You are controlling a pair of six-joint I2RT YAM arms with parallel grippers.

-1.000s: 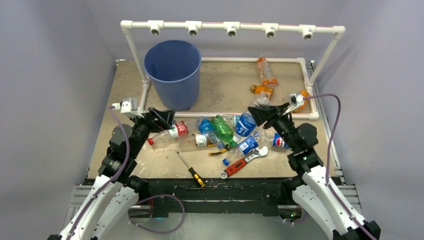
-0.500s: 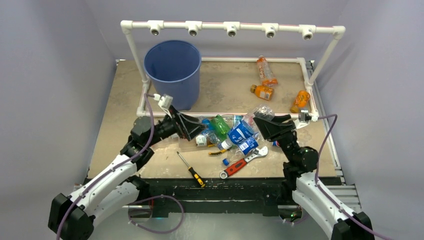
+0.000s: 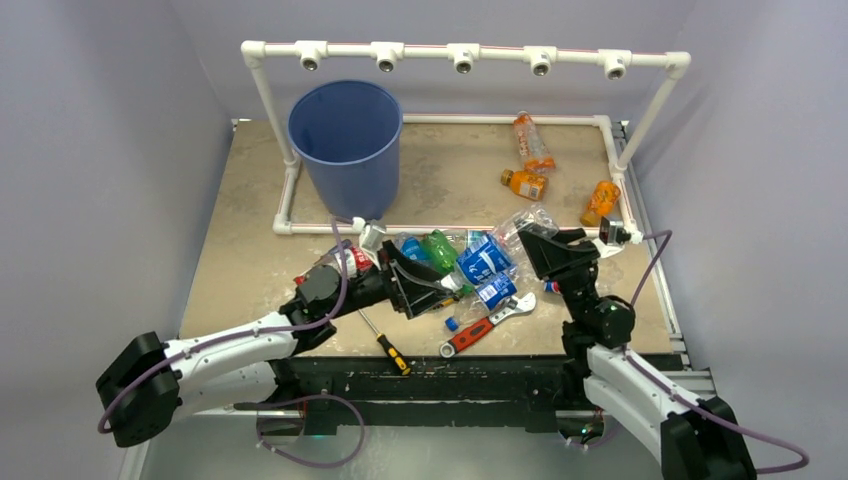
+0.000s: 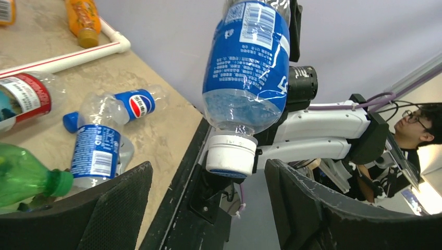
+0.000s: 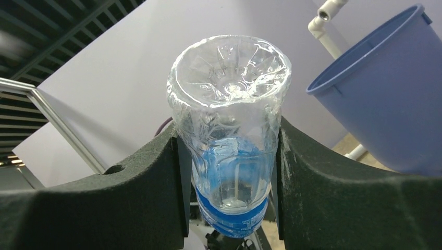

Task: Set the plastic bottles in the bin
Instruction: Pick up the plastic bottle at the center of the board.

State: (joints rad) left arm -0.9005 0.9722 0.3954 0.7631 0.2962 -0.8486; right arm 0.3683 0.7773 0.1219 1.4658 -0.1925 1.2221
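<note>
My right gripper is shut on a clear bottle with a blue label and holds it above the pile, white cap down. My left gripper is open, its jaws wide on either side of and just below that bottle's cap, not touching it. The blue bin stands at the back left. A green bottle, two blue-labelled bottles and a red-labelled one lie on the table.
Three orange bottles lie at the back right inside the white pipe frame. A screwdriver, a red-handled wrench and pliers lie near the front edge.
My left arm has swung right, from the table's left side into the middle pile, and come in under the held bottle. My right gripper has kept the bottle and shifted slightly.
</note>
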